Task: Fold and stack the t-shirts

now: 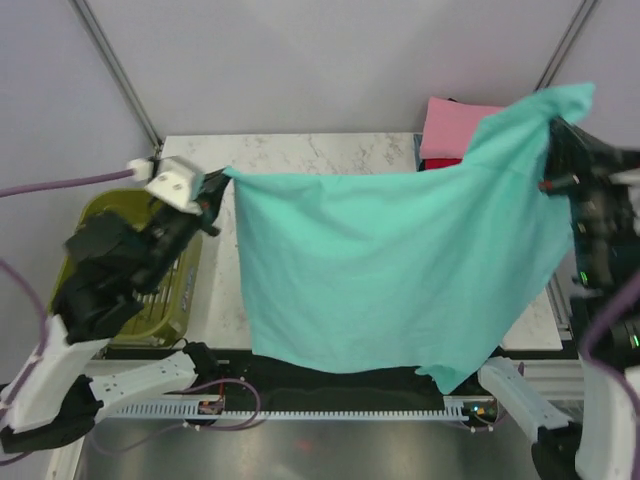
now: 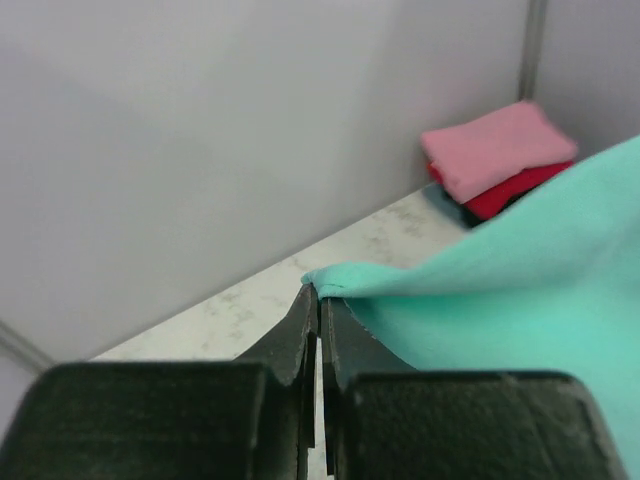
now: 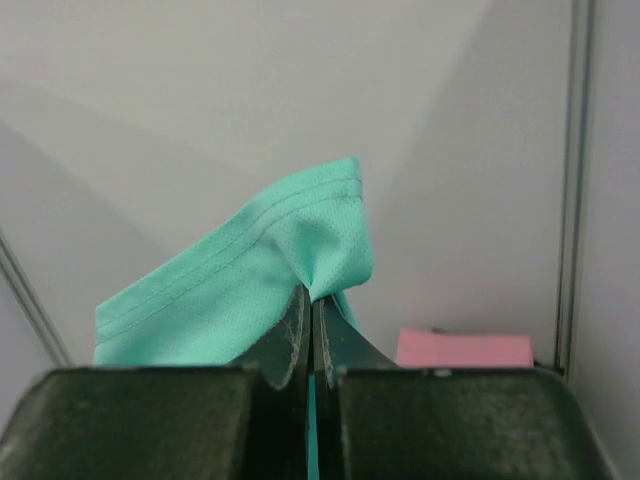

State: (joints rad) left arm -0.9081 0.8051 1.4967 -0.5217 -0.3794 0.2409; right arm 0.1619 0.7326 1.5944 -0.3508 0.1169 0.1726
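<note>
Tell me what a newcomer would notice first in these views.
The teal t-shirt hangs spread like a curtain above the table, pinched at its upper corners by the left pincer and the right pincer, both shut on it. Behind its right corner, a folded stack with a pink shirt on top sits at the table's far right.

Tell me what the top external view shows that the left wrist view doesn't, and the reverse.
Top external only: the whole teal t-shirt hanging spread between both arms, the right end effector gripping its other top corner, and the olive basket at left. Left wrist only: a close look at the left end effector, jaws shut on the shirt's corner hem. Both: the teal t-shirt, the folded pink t-shirt at the back, and the marble table.
</note>
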